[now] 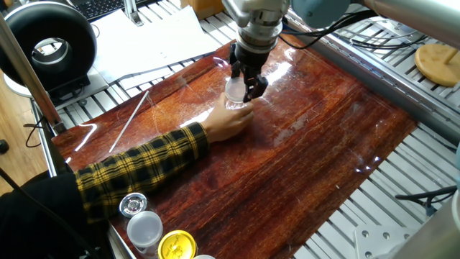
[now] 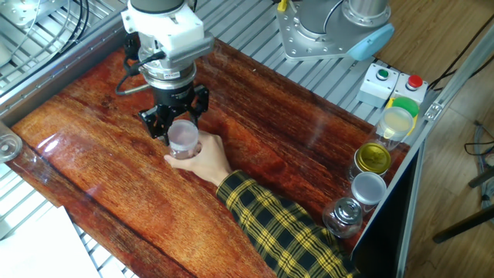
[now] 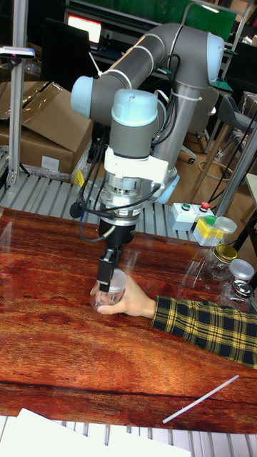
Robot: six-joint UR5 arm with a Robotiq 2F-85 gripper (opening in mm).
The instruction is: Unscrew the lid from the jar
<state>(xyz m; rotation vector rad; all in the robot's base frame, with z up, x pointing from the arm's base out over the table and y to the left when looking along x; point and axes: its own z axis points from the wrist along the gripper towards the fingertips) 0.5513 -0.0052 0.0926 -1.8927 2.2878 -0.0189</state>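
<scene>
**Gripper on the lid, hand on the jar**

Red wooden table [image 1: 316,144] fills my screens. Nearest me, a hand [image 2: 202,157] in a plaid sleeve steadies the jar [image 3: 108,297] mid-table. Behind it my gripper [image 2: 180,127] pinches the lid [image 2: 183,133] from above

The robot arm [image 3: 153,53] is grey with light blue caps on its joints. Its wrist is white, with black cables [image 3: 89,193] beside. The end effector [image 2: 176,123] is black.

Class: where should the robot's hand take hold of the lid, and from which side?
Grip the lid by its round rim, coming straight down from above. It faces upward on the upright jar, whose body the person's hand already wraps.
</scene>
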